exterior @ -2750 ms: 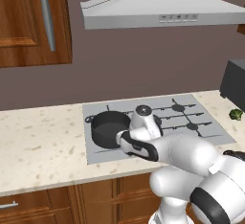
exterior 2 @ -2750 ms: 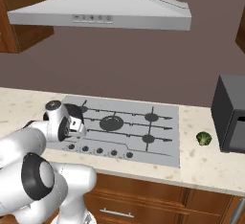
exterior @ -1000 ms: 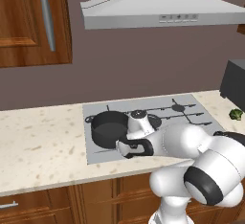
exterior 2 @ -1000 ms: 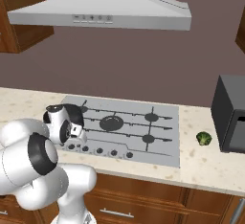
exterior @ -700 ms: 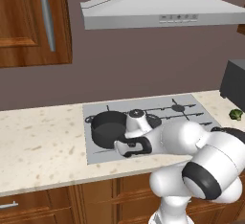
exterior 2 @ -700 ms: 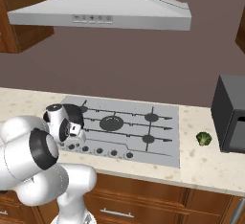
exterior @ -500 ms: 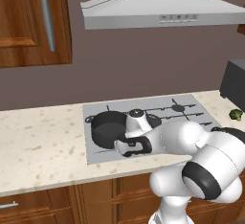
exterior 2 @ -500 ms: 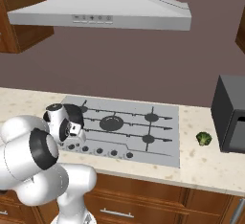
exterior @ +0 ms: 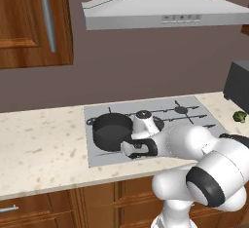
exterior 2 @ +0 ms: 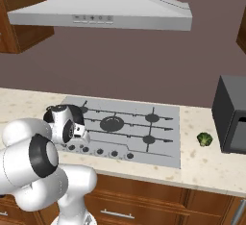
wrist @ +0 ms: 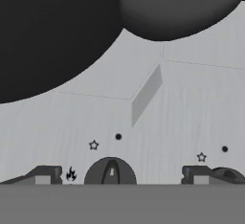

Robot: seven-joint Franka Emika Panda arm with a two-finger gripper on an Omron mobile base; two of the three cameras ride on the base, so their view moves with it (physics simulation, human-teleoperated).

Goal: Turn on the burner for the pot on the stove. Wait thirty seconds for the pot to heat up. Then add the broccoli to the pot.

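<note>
The dark pot point(exterior: 112, 131) stands on the front left burner of the stove point(exterior: 192, 117); in the hand view its side point(wrist: 48, 31) and one loop handle point(wrist: 182, 7) loom at the top. My gripper point(wrist: 119, 176) is open, low over the stove's front edge just right of the pot, with a dark knob point(wrist: 110, 172) between its fingertips point(wrist: 44, 175) and a gap on either side. The hand shows beside the pot point(exterior: 125, 150) and above the knob row point(exterior 2: 82, 137). The broccoli point(exterior: 239, 116) lies on the counter right of the stove point(exterior 2: 205, 139).
A dark microwave point(exterior 2: 232, 116) stands at the counter's far right, just beyond the broccoli. A range hood point(exterior: 165, 10) hangs above the stove. Several more knobs point(exterior 2: 115, 154) run along the stove's front. Speckled counter point(exterior: 39, 149) lies left of the stove.
Since the oldest frames the hand has stayed low by the stove's front left knobs. Over the last second it has moved a little to the right, and the jaws stay wide.
</note>
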